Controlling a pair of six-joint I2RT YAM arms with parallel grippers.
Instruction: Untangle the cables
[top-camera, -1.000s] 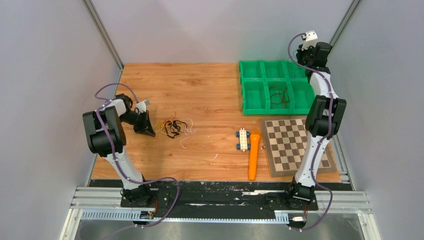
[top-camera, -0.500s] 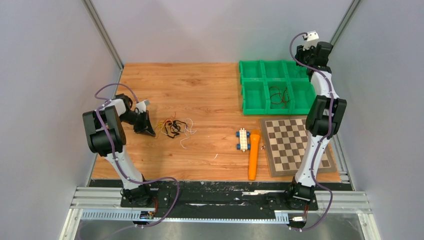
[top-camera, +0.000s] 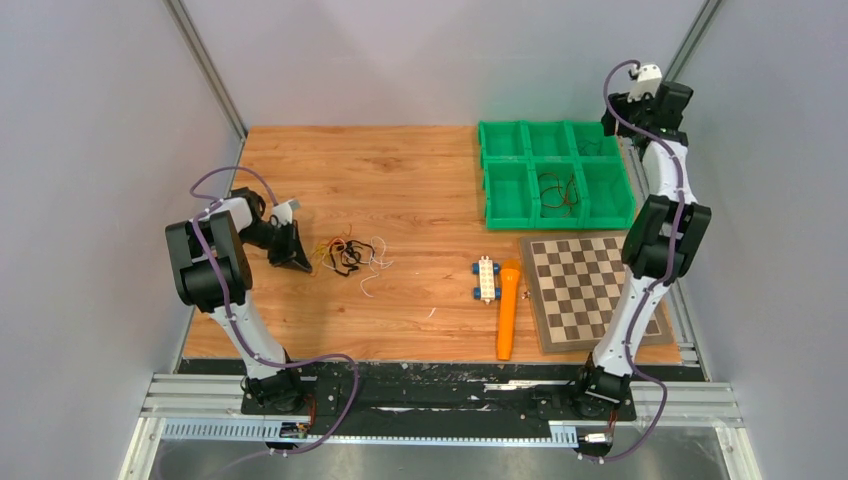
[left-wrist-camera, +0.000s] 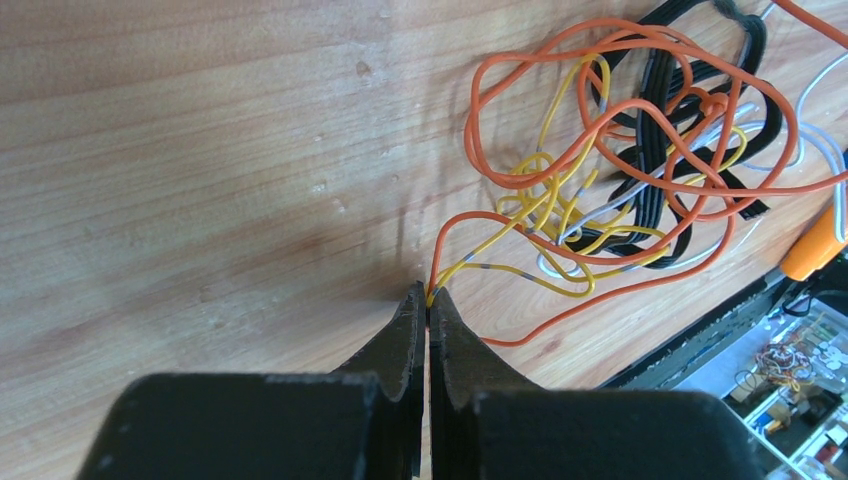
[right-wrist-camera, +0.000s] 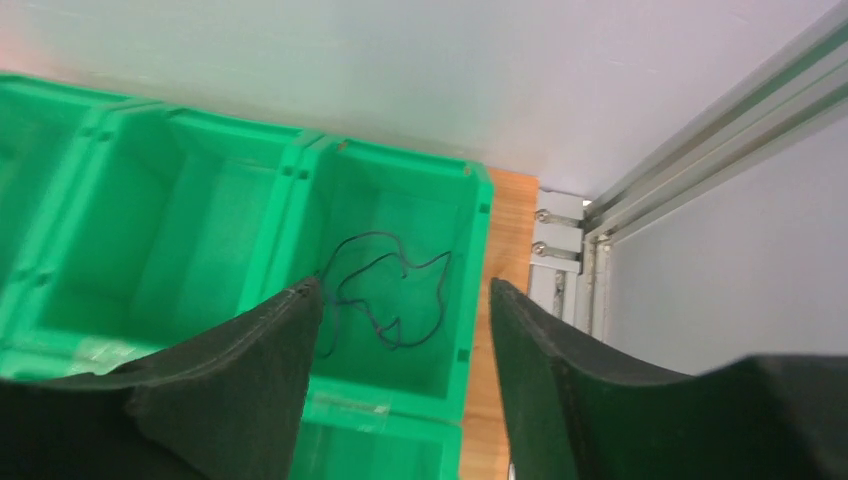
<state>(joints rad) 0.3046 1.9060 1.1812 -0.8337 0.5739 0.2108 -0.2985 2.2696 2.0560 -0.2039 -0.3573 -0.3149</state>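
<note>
Left wrist: left pincer (left-wrist-camera: 428, 298) pinching cables (left-wrist-camera: 655, 195) end, clump stretching up-right from tips; right pincer (right-wrist-camera: 402, 290) spread

Overhead, behind me, one view covers the whole desk (top-camera: 400, 170); close wrist views past my left hand (left-wrist-camera: 428, 295) and right hand (right-wrist-camera: 400, 290) share its cables (left-wrist-camera: 640, 170) and bins (right-wrist-camera: 200, 240).

Wood-grain table (top-camera: 400, 170), grey walls on three sides. Green bin tray (top-camera: 510, 222) sits far right, six compartments in two rows of three. The right wrist view catches its corner rim (right-wrist-camera: 478, 200) next to the aluminium frame rail (right-wrist-camera: 700, 130). Chessboard (top-camera: 590, 290) sits just in front of the tray, slightly rotated. Orange cylinder (top-camera: 508, 310) lies lengthwise just left of the board. White block with blue side knobs (top-camera: 486, 279) sits right beside its far end.
</note>
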